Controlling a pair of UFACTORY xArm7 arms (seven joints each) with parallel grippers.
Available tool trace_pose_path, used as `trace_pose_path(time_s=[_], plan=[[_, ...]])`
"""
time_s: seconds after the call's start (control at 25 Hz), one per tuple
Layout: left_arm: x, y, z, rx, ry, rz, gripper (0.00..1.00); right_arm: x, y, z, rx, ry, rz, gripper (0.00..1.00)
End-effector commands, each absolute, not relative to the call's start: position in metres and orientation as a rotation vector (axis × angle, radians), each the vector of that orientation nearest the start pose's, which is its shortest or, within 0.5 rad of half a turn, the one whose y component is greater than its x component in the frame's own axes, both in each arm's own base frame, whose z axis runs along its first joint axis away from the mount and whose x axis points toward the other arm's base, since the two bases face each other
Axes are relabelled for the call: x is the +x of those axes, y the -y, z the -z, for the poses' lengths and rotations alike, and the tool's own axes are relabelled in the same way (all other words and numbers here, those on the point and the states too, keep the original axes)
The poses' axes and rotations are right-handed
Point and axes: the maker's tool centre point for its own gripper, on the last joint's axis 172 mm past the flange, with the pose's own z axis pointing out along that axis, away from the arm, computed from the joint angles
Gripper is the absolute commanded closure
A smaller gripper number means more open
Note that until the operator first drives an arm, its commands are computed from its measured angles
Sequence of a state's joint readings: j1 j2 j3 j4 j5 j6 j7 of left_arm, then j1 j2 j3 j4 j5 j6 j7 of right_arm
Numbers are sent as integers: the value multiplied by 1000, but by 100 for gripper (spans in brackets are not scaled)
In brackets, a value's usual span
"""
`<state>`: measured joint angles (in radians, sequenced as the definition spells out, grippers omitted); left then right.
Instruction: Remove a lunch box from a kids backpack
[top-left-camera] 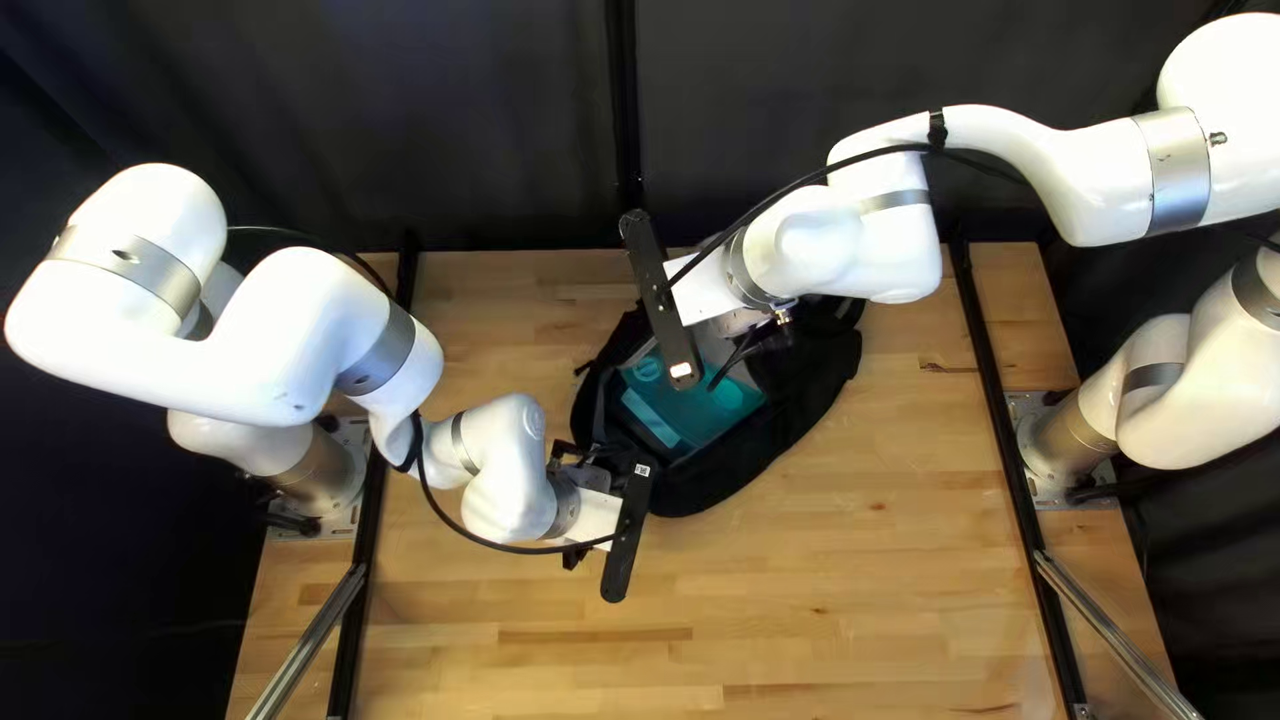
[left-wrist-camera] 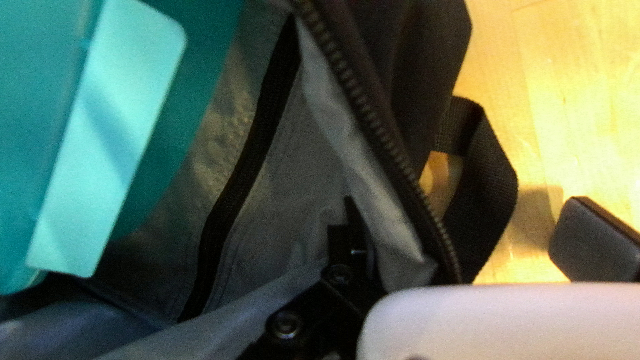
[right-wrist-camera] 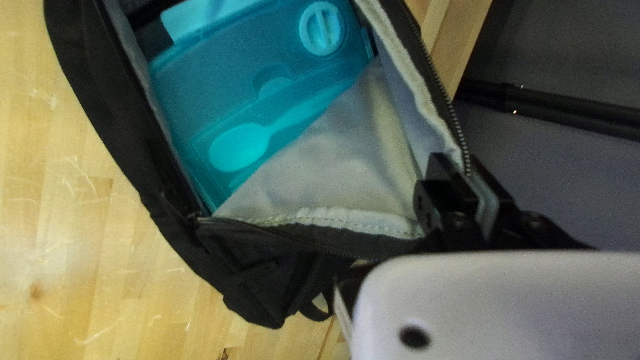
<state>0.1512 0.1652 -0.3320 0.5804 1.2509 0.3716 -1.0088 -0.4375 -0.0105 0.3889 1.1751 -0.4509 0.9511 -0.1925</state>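
The black backpack [top-left-camera: 816,407] lies unzipped, with the teal lunch box [top-left-camera: 694,411] inside its opening. My left gripper [top-left-camera: 594,464] is at its near-left edge; my right gripper [top-left-camera: 774,330] is above its far side. In the left wrist view, the left gripper [left-wrist-camera: 467,233] stands open, one finger inside the grey lining, the other outside, with the zipped rim between them; the lunch box [left-wrist-camera: 110,133] is off beside the inner finger. In the right wrist view, the right gripper [right-wrist-camera: 470,190] pinches the rim of the backpack [right-wrist-camera: 100,100]; lining partly covers the lunch box [right-wrist-camera: 220,80].
A black strap loop [left-wrist-camera: 483,173] sticks out from the backpack beside the left gripper's outer finger. The wooden table [top-left-camera: 854,587] extends in front of the bag. Dark curtain [top-left-camera: 440,120] hangs behind the far edge, and both forearms reach in over the table.
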Motion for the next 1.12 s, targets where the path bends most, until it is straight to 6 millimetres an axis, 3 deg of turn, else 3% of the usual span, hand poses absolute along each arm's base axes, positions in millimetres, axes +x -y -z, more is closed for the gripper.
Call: trace_pose_path(time_s=[0.04,0.28,0.4,0.64,0.88,1.12], plan=[[406,62,-13,-2770,-467,410,0,533,105,-274,-3492,638,314,100],[397,63,-100,-2700,-523,431,0,538,104,-271,-3485,652,318,100],[397,60,-121,-2676,-550,433,0,539,103,-271,-3484,656,321,100],[400,54,-123,-2659,-567,432,0,542,101,-267,-3479,666,322,100],[406,29,-126,-2613,-567,424,0,544,98,-265,-3476,667,331,100],[406,28,-127,-2610,-561,418,0,544,100,-268,-3475,667,332,100]])
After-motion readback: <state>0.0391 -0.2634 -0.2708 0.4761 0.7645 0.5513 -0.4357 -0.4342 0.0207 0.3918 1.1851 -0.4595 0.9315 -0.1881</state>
